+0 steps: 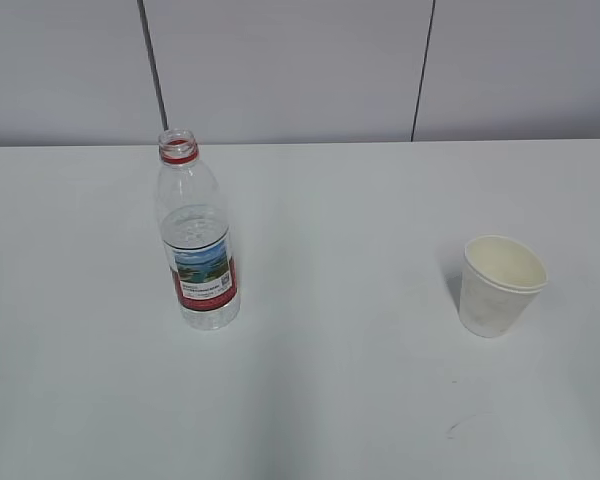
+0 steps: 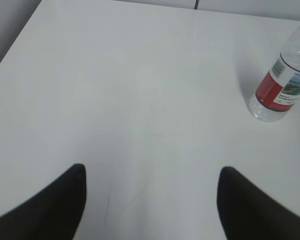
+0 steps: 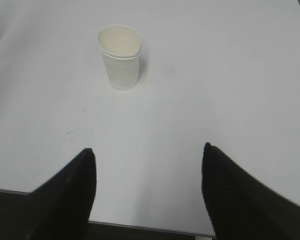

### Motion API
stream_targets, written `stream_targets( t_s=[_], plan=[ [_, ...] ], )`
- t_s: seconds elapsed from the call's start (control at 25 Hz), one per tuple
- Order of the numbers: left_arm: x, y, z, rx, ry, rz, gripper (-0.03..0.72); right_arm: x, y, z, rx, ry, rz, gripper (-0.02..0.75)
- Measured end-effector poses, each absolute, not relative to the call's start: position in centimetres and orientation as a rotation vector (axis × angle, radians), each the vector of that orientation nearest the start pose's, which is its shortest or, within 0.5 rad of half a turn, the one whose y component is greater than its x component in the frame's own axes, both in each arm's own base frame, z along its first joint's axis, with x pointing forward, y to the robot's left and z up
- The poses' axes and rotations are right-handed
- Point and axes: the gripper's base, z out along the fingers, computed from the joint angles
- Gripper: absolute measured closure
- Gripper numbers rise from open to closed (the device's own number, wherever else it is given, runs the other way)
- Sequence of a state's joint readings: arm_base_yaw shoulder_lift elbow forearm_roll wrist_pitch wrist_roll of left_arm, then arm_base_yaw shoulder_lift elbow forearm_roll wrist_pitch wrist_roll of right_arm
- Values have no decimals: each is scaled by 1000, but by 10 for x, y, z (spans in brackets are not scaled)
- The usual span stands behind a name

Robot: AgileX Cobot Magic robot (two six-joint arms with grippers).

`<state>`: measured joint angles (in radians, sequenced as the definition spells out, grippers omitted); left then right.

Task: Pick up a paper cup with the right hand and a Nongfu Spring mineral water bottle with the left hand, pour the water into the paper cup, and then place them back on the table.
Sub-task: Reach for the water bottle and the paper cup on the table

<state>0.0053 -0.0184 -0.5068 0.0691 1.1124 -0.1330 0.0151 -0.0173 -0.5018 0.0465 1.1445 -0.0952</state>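
Note:
The clear capless water bottle (image 1: 198, 240) with red neck ring and red-and-white label stands upright on the white table (image 1: 340, 400), left of centre. The off-white paper cup (image 1: 500, 284) stands upright at the right. Neither arm shows in the exterior view. In the left wrist view my left gripper (image 2: 151, 172) is open and empty above bare table, with the bottle (image 2: 282, 85) far ahead to its right. In the right wrist view my right gripper (image 3: 148, 152) is open and empty near the table's front edge, with the cup (image 3: 119, 56) ahead and slightly left.
A grey panelled wall (image 1: 300, 70) runs behind the table's back edge. The table's front edge (image 3: 140, 226) shows under the right gripper, and its left edge (image 2: 15, 45) shows in the left wrist view. Faint scuff marks (image 3: 75, 132) lie on the tabletop.

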Motion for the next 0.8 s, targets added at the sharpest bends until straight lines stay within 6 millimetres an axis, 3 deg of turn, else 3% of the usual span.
stream_targets(
  t_s=[0.8],
  plan=[
    [-11, 6, 275, -149, 2064, 4, 189, -12, 4, 271, -121, 2105, 8, 240]
  ],
)
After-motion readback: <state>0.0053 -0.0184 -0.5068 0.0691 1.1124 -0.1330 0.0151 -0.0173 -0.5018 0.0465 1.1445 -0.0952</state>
